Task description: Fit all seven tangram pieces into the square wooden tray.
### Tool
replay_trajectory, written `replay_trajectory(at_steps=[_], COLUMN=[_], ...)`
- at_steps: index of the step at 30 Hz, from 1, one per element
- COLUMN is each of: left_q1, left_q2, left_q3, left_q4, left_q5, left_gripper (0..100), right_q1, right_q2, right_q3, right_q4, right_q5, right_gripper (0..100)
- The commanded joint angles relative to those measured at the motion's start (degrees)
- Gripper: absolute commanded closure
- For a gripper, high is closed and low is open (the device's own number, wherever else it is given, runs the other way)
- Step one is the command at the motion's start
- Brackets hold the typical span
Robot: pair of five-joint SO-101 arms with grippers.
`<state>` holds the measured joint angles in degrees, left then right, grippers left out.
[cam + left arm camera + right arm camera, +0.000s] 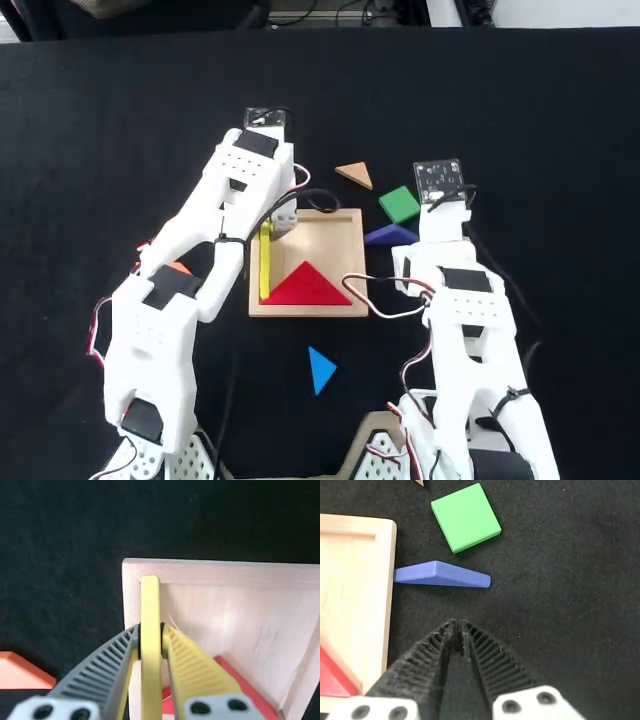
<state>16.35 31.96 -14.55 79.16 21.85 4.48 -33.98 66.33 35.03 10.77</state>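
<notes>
The square wooden tray (335, 307) lies mid-table and holds a red triangle (304, 286) at its near side. My left gripper (151, 636) is shut on a yellow piece (149, 605) that stands on edge along the tray's left wall (129, 580); the same piece (265, 262) appears from above. My right gripper (456, 630) is shut with nothing in it, hovering over bare cloth just short of the dark blue piece (440, 575). The green square (465, 516) lies beyond it.
A tan triangle (355, 175) lies behind the tray; the green square (399, 204) and the dark blue piece (390, 235) lie right of the tray. A light blue triangle (320, 369) lies in front of it. An orange piece (22, 671) rests left of the tray, under the left arm.
</notes>
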Motion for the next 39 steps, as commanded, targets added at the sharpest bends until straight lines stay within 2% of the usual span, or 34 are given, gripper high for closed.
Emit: replay_trajectory(at_steps=[1,15,22,31,39], left_q1=[-0.92,-0.04,0.48,0.66,3.12], left_q2=[-0.44,-0.53,-0.97,-1.14,-1.14], left_q3=[0.04,-0.13,0.13,-1.27,-11.65], left_q4=[-0.79,0.88,4.48,5.89,18.02], left_q5=[0.00,-0.97,-2.37,-2.37,-2.37], left_gripper=[94,94,81,80,80], right_q1=[0.53,-1.23,-1.32,-1.41,-1.32], right_q2=[-2.15,-2.15,-2.15,-2.15,-2.15], right_q3=[-0.57,-0.48,-0.48,-0.48,-0.48], right_q4=[-0.79,-0.79,-0.79,-0.79,-0.79], right_q5=[0.00,0.00,0.00,0.00,0.00], right_gripper=[98.6,98.6,98.6,98.6,98.6])
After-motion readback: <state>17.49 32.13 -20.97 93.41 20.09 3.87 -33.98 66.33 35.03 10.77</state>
